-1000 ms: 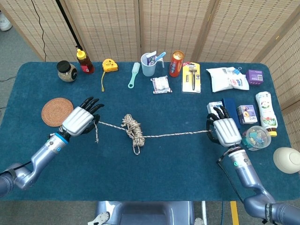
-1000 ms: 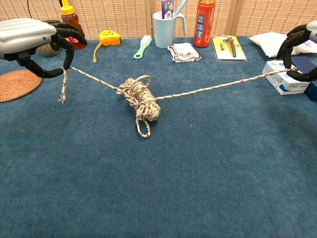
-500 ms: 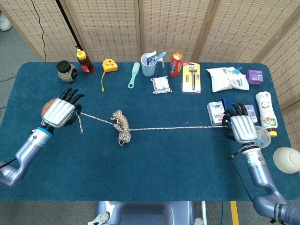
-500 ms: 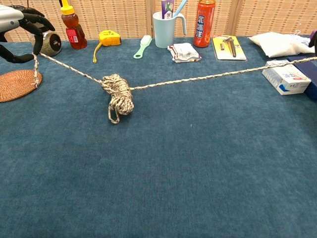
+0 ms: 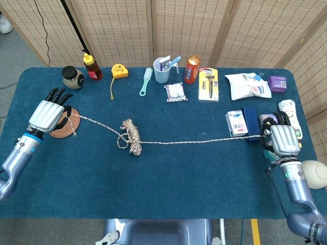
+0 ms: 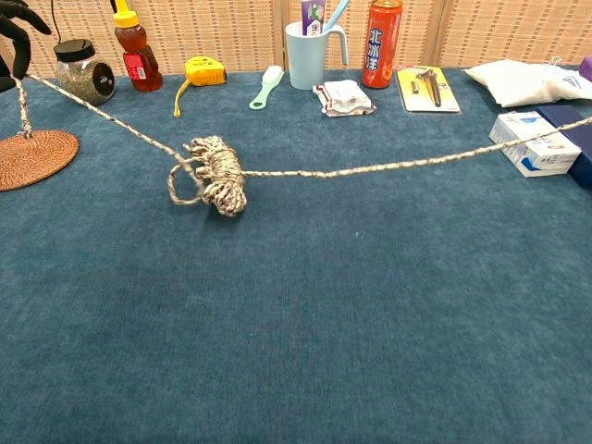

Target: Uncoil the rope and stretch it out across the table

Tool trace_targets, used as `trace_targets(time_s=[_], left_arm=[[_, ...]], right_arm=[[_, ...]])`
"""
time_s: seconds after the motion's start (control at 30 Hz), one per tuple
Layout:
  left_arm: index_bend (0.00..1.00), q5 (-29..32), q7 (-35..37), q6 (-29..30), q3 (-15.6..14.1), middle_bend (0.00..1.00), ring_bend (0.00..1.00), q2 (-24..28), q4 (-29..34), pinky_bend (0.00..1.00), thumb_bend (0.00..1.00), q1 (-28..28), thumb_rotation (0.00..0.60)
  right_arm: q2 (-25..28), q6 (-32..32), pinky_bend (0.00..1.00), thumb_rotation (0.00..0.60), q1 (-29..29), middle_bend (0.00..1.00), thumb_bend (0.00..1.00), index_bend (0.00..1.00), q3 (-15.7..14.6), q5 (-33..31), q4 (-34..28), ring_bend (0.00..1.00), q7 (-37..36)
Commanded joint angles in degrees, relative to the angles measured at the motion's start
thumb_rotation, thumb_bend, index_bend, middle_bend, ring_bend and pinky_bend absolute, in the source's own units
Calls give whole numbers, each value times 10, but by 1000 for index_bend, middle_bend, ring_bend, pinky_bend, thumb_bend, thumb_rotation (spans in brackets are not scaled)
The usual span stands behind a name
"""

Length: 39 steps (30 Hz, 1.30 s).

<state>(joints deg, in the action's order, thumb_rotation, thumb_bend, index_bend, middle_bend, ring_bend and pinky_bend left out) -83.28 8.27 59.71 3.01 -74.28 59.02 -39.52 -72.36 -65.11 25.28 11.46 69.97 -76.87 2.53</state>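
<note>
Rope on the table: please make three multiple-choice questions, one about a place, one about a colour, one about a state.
1. Where is the coiled bundle?
A. left of the table's middle
B. beside the right hand
C. on the coaster

2. What colour is the mug in the back row?
A. red
B. light blue
C. yellow

3. What is the state of the rope?
A. fully straight
B. partly coiled, ends held
C. lying free

Answers: 1 A, the bundle lies nearer the left hand. 2 B, its wall shows pale blue. 3 B, the right hand holds the other end.
</note>
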Motion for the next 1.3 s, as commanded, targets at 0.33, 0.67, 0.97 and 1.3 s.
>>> trace_targets(time_s=[0.33, 0.67, 0.97, 1.3], left_arm=[[662, 8, -1, -8, 8, 175, 0, 19, -18, 0, 431, 6, 600], [662, 9, 7, -1, 28, 175, 0, 36, 7, 0, 430, -2, 600], [662, -12, -6, -7, 41, 175, 0, 38, 75, 0, 430, -34, 600], [662, -27, -53, -18, 51, 175, 0, 15, 167, 0, 431, -68, 600]], right_arm=[[7, 1, 0, 600, -8, 315, 523, 655, 3, -5, 16, 116, -13], [19, -9, 0, 600, -9, 315, 523, 655, 6, 13, -4, 116, -23], [37, -10, 0, 600, 1, 315, 523, 652, 3, 54, -75, 116, -52], [38, 4, 0, 600, 28, 299, 523, 627, 9, 82, -150, 116, -72]])
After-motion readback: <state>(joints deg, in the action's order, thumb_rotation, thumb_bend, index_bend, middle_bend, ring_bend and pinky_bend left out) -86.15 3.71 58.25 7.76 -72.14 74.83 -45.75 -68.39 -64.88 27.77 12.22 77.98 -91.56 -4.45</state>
